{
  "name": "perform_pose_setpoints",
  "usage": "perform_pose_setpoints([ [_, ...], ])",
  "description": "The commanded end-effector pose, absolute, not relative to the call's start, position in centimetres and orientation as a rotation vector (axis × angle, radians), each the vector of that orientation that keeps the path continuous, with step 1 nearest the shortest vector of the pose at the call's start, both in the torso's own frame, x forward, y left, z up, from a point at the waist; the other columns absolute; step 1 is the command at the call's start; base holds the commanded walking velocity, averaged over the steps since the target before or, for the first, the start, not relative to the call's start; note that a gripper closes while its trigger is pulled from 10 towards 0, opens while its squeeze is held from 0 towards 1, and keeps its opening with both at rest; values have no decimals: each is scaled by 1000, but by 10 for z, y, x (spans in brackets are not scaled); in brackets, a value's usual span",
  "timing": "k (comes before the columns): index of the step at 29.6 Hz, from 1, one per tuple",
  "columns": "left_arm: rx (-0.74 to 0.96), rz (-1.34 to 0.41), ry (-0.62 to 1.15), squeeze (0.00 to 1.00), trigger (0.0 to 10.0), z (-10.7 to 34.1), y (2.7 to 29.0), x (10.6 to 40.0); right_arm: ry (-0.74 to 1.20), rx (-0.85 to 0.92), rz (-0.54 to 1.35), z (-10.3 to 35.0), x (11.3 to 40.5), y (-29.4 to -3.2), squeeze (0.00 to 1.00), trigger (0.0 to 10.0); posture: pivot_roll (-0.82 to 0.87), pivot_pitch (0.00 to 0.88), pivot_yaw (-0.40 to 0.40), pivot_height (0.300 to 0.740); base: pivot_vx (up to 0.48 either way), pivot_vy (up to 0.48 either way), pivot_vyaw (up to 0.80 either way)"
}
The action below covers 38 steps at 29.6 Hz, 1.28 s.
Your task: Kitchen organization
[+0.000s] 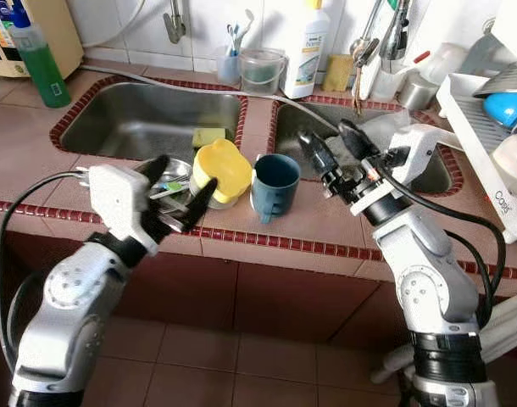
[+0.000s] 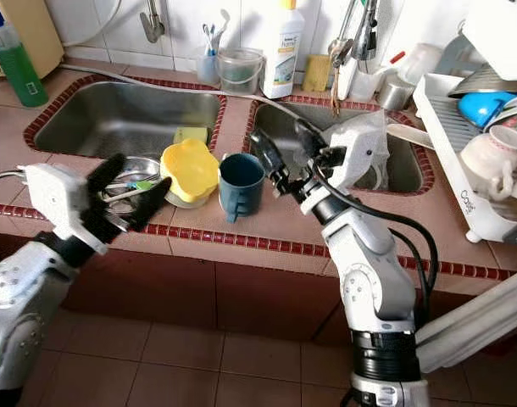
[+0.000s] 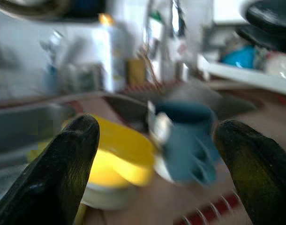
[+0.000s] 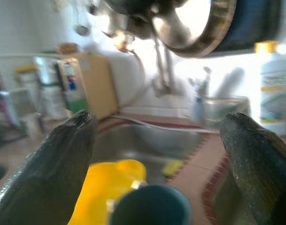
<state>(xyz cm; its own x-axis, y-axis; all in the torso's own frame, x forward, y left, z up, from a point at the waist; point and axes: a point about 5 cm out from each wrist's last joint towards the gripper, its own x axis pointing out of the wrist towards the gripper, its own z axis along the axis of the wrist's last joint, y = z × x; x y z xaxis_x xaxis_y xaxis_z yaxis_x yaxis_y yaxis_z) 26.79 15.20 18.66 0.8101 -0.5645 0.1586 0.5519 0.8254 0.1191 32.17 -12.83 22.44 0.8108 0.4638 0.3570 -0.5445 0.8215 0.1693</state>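
A yellow lidded container (image 1: 221,170) and a dark blue mug (image 1: 274,183) stand side by side on the tiled strip between the two sinks, near the counter's front edge. Left of them is a steel bowl (image 1: 175,172) holding utensils. My left gripper (image 1: 185,176) is open, low at the counter edge over the bowl, with one finger close to the yellow container. In the left wrist view the container (image 3: 119,152) and mug (image 3: 187,140) lie ahead between the fingers. My right gripper (image 1: 325,133) is open above the right sink, just right of the mug (image 4: 150,206), holding nothing.
Two steel sinks (image 1: 123,119) are set in the counter, and a yellow sponge (image 1: 208,136) lies in the left one. A green soap bottle (image 1: 38,64) stands at the back left, a white bottle (image 1: 305,47) at the back. A loaded dish rack (image 1: 487,127) fills the right side.
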Motion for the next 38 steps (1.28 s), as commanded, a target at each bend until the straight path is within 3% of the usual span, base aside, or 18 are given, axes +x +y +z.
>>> perform_pose_setpoints([
  [1, 113, -629, -183, 0, 10000, 182, 147, 265, -296, 257, 510, 224, 326, -131, 0, 10000, 86, 72, -32, 740, 0, 0, 0],
  [4, 110, -733, -188, 0, 10000, 184, 126, 259, -243, 207, 439, 221, 337, -136, 0, 10000, 86, 75, -31, 740, 0, 0, 0],
  [15, 168, -800, -240, 0, 10000, 195, 109, 259, -96, 218, 387, 216, 356, -146, 0, 10000, 79, 86, -32, 740, 0, 0, 0],
  [32, 202, -869, -309, 0, 10000, 211, 87, 250, 128, 274, 540, 226, 380, -128, 0, 10000, 91, 79, -74, 740, 0, 0, 0],
  [38, 192, -845, -324, 0, 10000, 215, 86, 249, 184, 212, 545, 218, 383, -125, 0, 10000, 100, 76, -91, 740, 0, 0, 0],
])
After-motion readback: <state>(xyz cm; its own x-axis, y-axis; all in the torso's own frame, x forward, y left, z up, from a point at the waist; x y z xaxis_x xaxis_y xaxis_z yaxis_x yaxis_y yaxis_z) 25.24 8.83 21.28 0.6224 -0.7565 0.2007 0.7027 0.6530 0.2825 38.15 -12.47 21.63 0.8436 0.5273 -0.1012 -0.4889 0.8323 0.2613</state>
